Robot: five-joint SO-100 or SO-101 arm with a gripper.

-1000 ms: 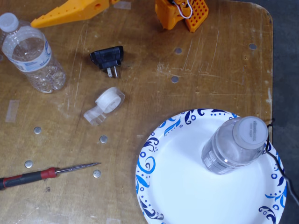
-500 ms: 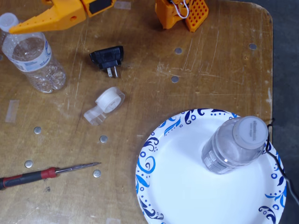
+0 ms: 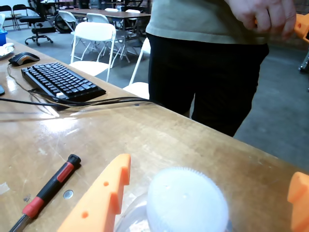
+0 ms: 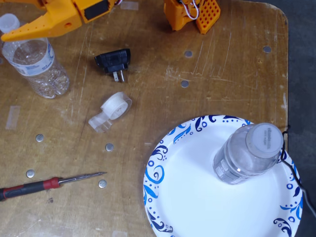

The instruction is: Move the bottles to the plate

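A: We start with the biggest thing, the wooden worktop, which fills the fixed view. What do we see on it?

B: At about five o'clock lies the plate, white with blue swirls round its rim. One bottle stands upright on it, toward the plate's two o'clock edge, its white cap facing the camera.

A: And the other bottle?

B: The second bottle is at ten o'clock on the worktop, well apart from the plate, with a blue-and-white label. The orange claw reaches in from eleven o'clock, and one finger crosses just below the bottle's cap.

A: Do we see how the claw stands?

B: In the wrist view the two orange fingers sit wide apart, one at seven o'clock and one at the four o'clock edge, with the white ribbed cap between them. So we call the claw spread open around the bottle top; we see gaps on both sides of the cap.

A: Smaller things?

B: A black plug adapter near eleven o'clock, a clear tape dispenser just below it, and a red-and-black screwdriver at eight o'clock. Behind the worktop in the wrist view we see a person standing, and on it a black keyboard.
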